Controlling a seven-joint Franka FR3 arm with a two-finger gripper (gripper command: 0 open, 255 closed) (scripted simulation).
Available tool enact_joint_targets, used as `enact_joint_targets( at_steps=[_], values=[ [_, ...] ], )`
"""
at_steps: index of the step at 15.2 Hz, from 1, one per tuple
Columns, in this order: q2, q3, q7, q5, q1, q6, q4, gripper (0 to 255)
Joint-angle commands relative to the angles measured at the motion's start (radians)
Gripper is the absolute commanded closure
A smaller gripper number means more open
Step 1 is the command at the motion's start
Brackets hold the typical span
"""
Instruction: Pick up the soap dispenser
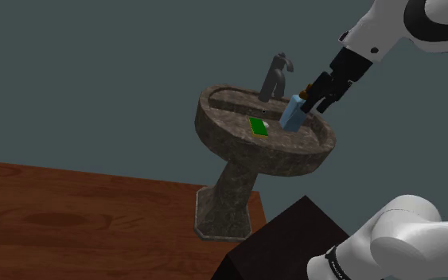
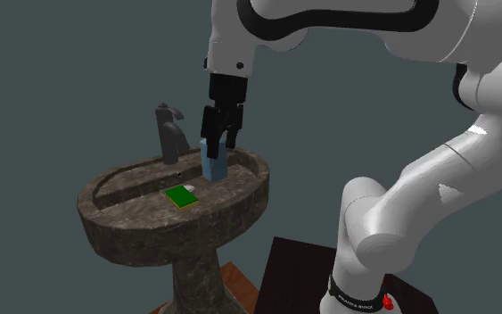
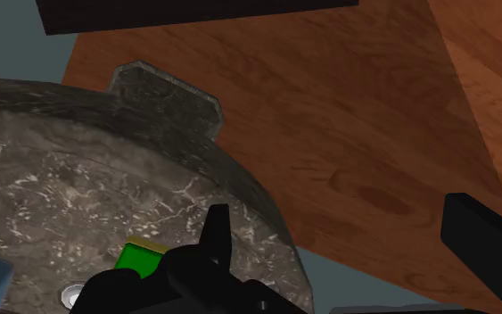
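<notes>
**Gripper at dispenser top, axes not lined up**

Dispenser (image 2: 213, 162): pale blue, inside the basin of the sink (image 2: 133, 225), just beside the faucet (image 2: 170, 132) on the arm's side. Its base is down in the basin. I can't tell whether it is resting there or just clear.

Gripper (image 2: 218, 140): comes down from above and sits right at the dispenser's upper end. It is not clamped. The exterior views show it at the top, but contact isn't clear, and the wrist view shows the dispenser outside the fingers.

Key relation: the dispenser lies off to one side of the hand's own line, outside the open fingers. Its long axis runs top to base roughly parallel to the approach. In the shoulder view the body leans the same way as the hand, top toward the arm and base toward the basin. A sideways offset is visible in the shoulder view.

Nearby: a green pad (image 2: 183, 197) lies in the basin close to the dispenser's base but apart from it.

Judgement: alignment isn't done. The gripper needs lining up with the dispenser before closing. The lift should then run back along the shared axis and keep off the faucet, which is the closest thing to hit.
</notes>
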Motion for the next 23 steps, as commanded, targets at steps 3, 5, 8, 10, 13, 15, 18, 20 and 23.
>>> enact_joint_targets(
  at_steps=[3, 5, 8, 10, 13, 15, 18, 20, 23],
  values=[
    [0.044, -0.033, -0.036, -0.026, -0.014, 0.011, 0.023, 0],
    [0.090, -0.064, -0.071, -0.049, -0.027, 0.022, 0.050, 0],
    [0.164, -0.112, -0.123, -0.080, -0.044, 0.038, 0.099, 0],
    [0.216, -0.142, -0.157, -0.097, -0.054, 0.047, 0.136, 0],
    [0.299, -0.187, -0.208, -0.117, -0.068, 0.057, 0.200, 0],
    [0.356, -0.216, -0.243, -0.125, -0.076, 0.062, 0.248, 0],
    [0.447, -0.259, -0.295, -0.131, -0.089, 0.066, 0.328, 0],
    [0.511, -0.287, -0.330, -0.130, -0.098, 0.066, 0.387, 0],
    [0.611, -0.327, -0.385, -0.120, -0.114, 0.060, 0.486, 0]
  ],
)
